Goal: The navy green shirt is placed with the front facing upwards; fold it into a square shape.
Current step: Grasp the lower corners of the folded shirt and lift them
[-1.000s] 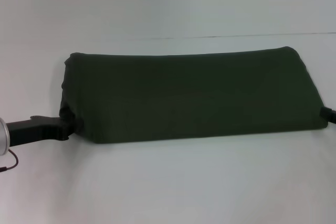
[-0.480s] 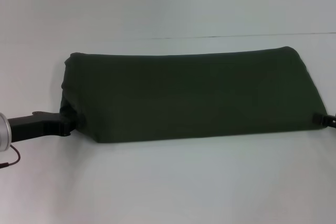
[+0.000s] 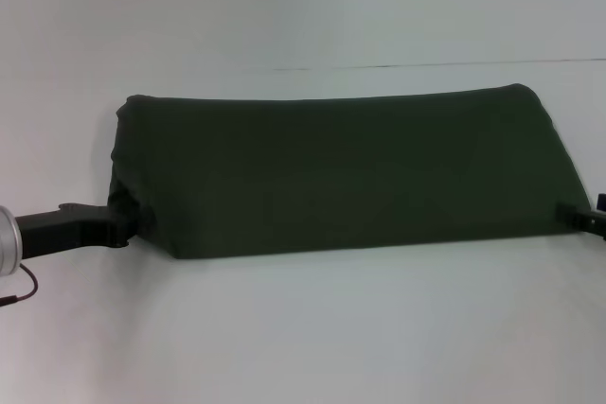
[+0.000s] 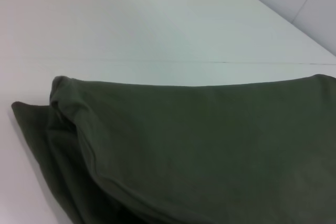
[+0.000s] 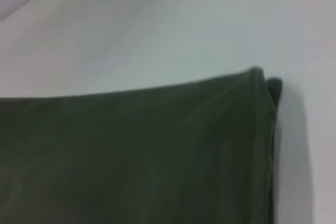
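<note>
The navy green shirt [image 3: 341,172] lies as a long dark olive band across the white table, plain side up, with no lettering showing. My left gripper [image 3: 121,224] is at its near left corner, shut on the fabric where it bunches. At the near right corner, by the picture's edge, my right gripper [image 3: 574,216] is open at that end. In the left wrist view the shirt [image 4: 210,150] fills the lower part, with stacked folded layers at its end. The right wrist view shows the shirt [image 5: 136,156] and its far corner. Neither wrist view shows fingers.
The white table [image 3: 303,328] runs under and around the shirt, with bare surface in front of it. A thin seam line [image 3: 426,65] crosses the table behind the shirt. A red cable [image 3: 21,283] hangs from my left wrist.
My left gripper has barely moved at the left corner. My right gripper has come inward from the picture's edge.
</note>
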You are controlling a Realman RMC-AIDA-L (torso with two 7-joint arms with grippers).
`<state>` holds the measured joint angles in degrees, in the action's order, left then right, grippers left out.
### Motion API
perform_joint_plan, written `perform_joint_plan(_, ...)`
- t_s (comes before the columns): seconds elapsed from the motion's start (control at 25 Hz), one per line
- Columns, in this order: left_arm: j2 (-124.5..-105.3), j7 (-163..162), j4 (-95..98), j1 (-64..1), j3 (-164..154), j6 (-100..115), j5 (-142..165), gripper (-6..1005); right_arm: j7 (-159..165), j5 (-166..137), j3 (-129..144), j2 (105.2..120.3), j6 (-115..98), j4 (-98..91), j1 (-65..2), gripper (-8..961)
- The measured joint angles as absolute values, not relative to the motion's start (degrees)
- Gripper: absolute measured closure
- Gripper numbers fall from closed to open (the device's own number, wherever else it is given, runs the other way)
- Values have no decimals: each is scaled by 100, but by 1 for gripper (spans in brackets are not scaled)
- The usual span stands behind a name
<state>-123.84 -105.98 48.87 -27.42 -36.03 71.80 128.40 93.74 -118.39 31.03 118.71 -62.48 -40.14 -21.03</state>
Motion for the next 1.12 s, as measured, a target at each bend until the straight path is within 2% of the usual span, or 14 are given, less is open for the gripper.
perform_joint_plan(0.12, -12384, -10589, 4886, -2749, -3604, 7175, 12840, 972, 8593, -11574, 2745, 11988, -6285, -3850, -2032, 97)
perform_joint_plan(1.04, -12384, -10581, 4887, -2769, -3602, 7136, 12831, 972, 7771, -11312, 2474, 11980, -6329, -3186, -2067, 97)
perform_joint_plan(1.12, -12384, -10579, 4887, -2770, -3603, 7136, 12832, 972, 7792, -11326, 2484, 11979, -6318, -3185, -2077, 126)
